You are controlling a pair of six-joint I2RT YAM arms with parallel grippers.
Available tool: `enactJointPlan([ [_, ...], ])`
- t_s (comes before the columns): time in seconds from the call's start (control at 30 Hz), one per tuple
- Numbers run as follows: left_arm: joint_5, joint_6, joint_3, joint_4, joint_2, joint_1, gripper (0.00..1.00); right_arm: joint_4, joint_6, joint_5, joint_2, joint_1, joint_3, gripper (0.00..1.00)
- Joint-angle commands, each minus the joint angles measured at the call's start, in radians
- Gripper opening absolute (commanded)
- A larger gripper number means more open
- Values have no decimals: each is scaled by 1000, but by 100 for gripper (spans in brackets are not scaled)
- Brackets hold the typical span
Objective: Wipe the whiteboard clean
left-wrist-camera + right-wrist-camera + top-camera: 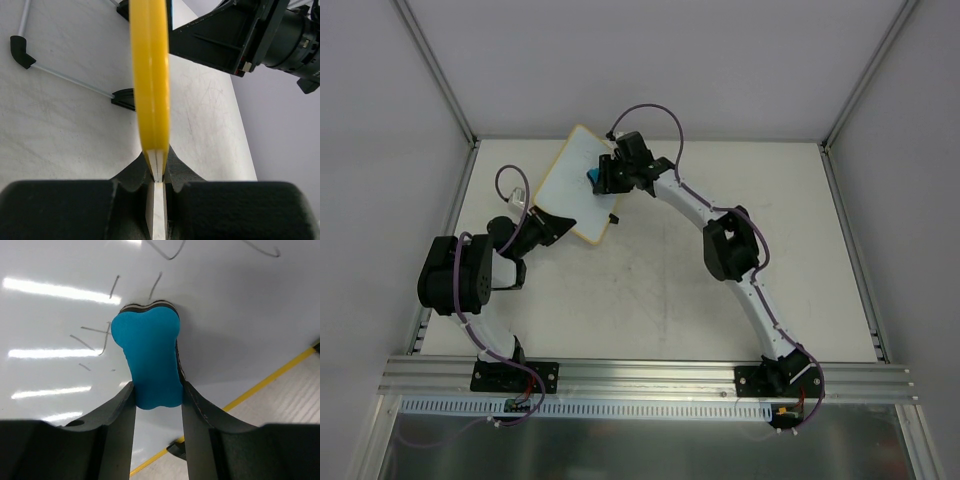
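Note:
The whiteboard (pixel 572 185), white with a yellow frame, lies at the table's back left, tilted. My left gripper (pixel 552 224) is shut on its near edge; the left wrist view shows the yellow frame (pixel 149 75) edge-on between the jaws. My right gripper (pixel 603 176) is shut on a blue eraser block (pixel 147 360), also seen from the top (pixel 592 177), and presses it against the board face (pixel 225 315). Grey pen marks (pixel 100 335) lie left of and above the eraser.
A black clip (pixel 614 217) sits on the board's right edge, also in the right wrist view (pixel 176 448). The board's wire stand with black ends (pixel 20 50) shows under the board. Grey walls enclose the table on three sides.

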Motion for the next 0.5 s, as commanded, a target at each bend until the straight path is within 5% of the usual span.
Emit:
enactJointPlan([
  [0.0,80,15,1,331,-43,-44,0,-60,-41,-82,-78,77,7,0],
  [0.47,71,35,-9,320,-48,-59,0,-160,-159,-210,-99,124,23,0],
])
